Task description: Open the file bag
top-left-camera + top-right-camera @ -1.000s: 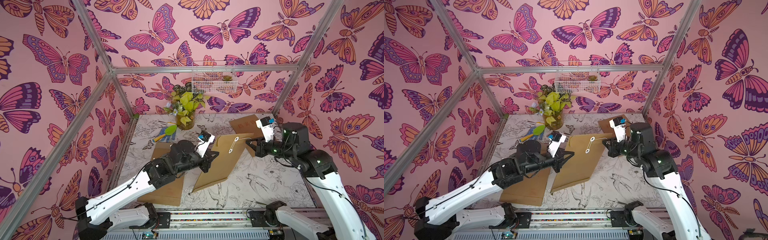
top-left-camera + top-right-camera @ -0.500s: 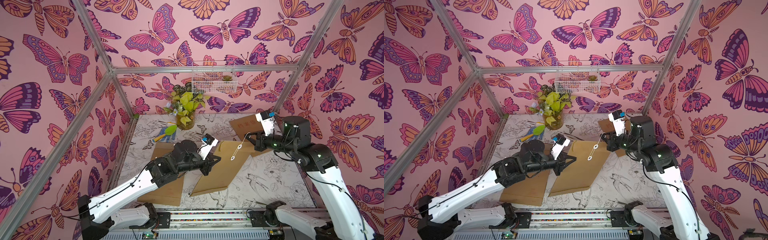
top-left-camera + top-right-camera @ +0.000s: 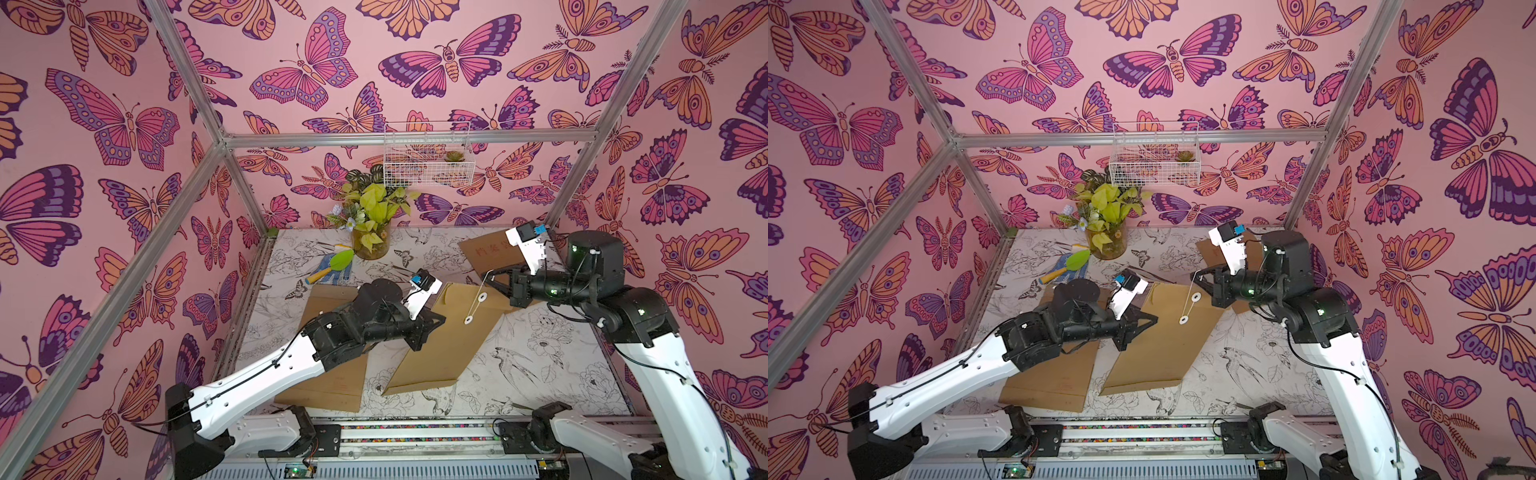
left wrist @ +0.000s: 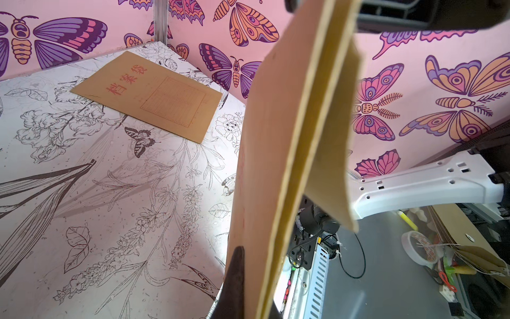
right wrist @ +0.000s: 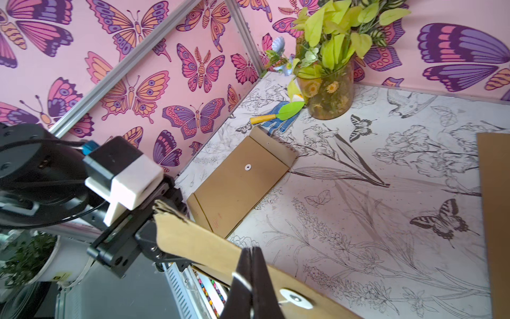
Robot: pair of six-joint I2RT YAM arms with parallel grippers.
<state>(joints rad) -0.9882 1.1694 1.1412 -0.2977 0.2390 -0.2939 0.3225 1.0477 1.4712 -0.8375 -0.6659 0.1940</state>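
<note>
Where patterned surface [image 3: 519,365] opens at middle, file bag [image 3: 449,345] sits tilted, lower end toward front, flap end lifted. Left fingers [image 3: 436,323] clenched on bag's side edge. Right fingers [image 3: 492,276] clenched on white string [image 3: 476,305], running straight down to round clasp [image 3: 482,297].

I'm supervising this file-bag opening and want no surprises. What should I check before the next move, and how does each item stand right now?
1. Left gripper shut on the file bag edge: ok.
2. Right gripper pinching the string: ok.
3. String free of the lower disc: not ok, it runs down to it.
4. Flap folded back: not ok, it lies along the bag.
5. Vase well away from both arms: ok.
</note>
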